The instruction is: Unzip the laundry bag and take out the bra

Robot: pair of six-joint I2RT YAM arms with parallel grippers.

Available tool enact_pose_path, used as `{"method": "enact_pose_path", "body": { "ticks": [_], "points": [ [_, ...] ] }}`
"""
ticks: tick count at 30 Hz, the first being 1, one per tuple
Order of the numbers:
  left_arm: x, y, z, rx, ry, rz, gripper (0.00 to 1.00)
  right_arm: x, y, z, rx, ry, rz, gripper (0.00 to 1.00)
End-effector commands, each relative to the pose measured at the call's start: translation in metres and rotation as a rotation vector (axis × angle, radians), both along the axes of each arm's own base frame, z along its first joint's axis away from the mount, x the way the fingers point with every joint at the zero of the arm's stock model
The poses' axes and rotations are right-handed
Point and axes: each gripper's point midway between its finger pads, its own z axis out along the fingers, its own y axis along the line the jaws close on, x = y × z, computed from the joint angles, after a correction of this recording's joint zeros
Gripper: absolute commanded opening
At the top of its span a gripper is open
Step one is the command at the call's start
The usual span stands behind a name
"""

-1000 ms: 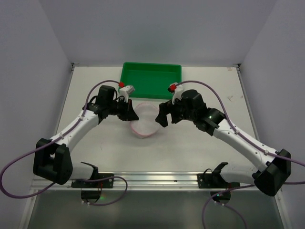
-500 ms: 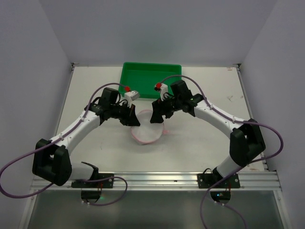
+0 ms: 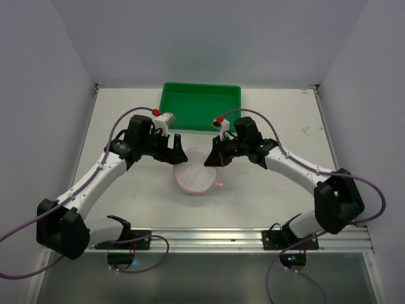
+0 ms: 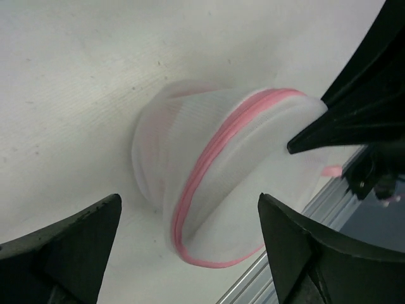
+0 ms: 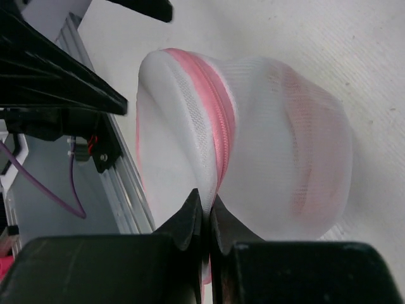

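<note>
A small round bag [image 3: 195,172] of white see-through mesh is held up over the table [image 3: 126,190], near its middle and a little in front of the tray [image 3: 201,101]. Two domed halves are joined along a pink zipper [image 4: 204,166] that runs around the rim. Along the stretch shown in the wrist views, the halves are closed against each other. The bag is tilted up on edge, with its lower rim hanging clear of the table. Its upper rim is pinched at the zipper by the right gripper [image 5: 205,201], whose fingers are pressed together. A short pink tab [image 3: 219,184] is seen sticking out at the rim. What lies inside cannot be made out.
</note>
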Motion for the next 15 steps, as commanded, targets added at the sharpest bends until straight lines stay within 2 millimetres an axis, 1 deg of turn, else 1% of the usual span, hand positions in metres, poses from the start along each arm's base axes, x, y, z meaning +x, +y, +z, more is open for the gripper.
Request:
{"method": "enact_pose_path", "body": {
  "ticks": [1,2,3,4,5,6,7,8,9,10,11,12,13,14,15],
  "points": [
    [0.015,0.014,0.035,-0.061,-0.068,0.267,0.93,0.021,0.003,0.039,0.139,-0.057,-0.202,0.0],
    [0.015,0.017,0.05,-0.128,-0.088,0.347,0.98,0.028,0.002,0.046,0.17,-0.072,-0.256,0.0],
    [0.012,0.018,0.051,-0.159,-0.087,0.376,0.99,0.024,-0.002,0.043,0.196,-0.026,-0.311,0.0],
    [0.005,0.021,0.037,-0.187,-0.031,0.439,1.0,0.03,-0.006,0.045,0.213,-0.036,-0.373,0.0],
    [0.003,0.025,0.049,-0.24,-0.071,0.473,1.0,0.036,-0.007,0.055,0.27,-0.062,-0.413,0.0],
    [-0.001,0.025,0.045,-0.269,-0.059,0.491,1.0,0.031,-0.012,0.05,0.303,-0.014,-0.465,0.0],
    [-0.007,0.023,0.031,-0.316,-0.001,0.521,1.0,0.037,-0.017,0.051,0.326,-0.018,-0.527,0.0],
    [-0.014,0.019,0.033,-0.361,0.007,0.515,1.0,0.036,-0.019,0.048,0.359,-0.012,-0.555,0.0],
    [-0.018,0.016,0.029,-0.395,0.028,0.512,1.0,0.036,-0.02,0.054,0.404,0.009,-0.587,0.0],
    [-0.018,0.01,0.035,-0.466,0.038,0.517,1.0,0.037,-0.022,0.055,0.425,0.009,-0.611,0.0],
    [-0.025,0.01,0.022,-0.483,0.059,0.521,0.98,0.043,-0.026,0.06,0.456,-0.015,-0.662,0.0],
    [-0.029,0.005,0.021,-0.507,0.066,0.512,0.96,0.04,-0.027,0.055,0.466,0.013,-0.686,0.0],
    [-0.026,0.001,0.031,-0.567,0.044,0.517,0.95,0.04,-0.029,0.059,0.489,0.011,-0.704,0.0],
    [-0.03,-0.002,0.025,-0.575,0.057,0.512,0.93,0.039,-0.029,0.061,0.523,0.002,-0.715,0.0],
    [-0.03,-0.005,0.026,-0.593,0.056,0.511,0.92,0.039,-0.029,0.064,0.547,0.016,-0.727,0.0]
  ]
}}
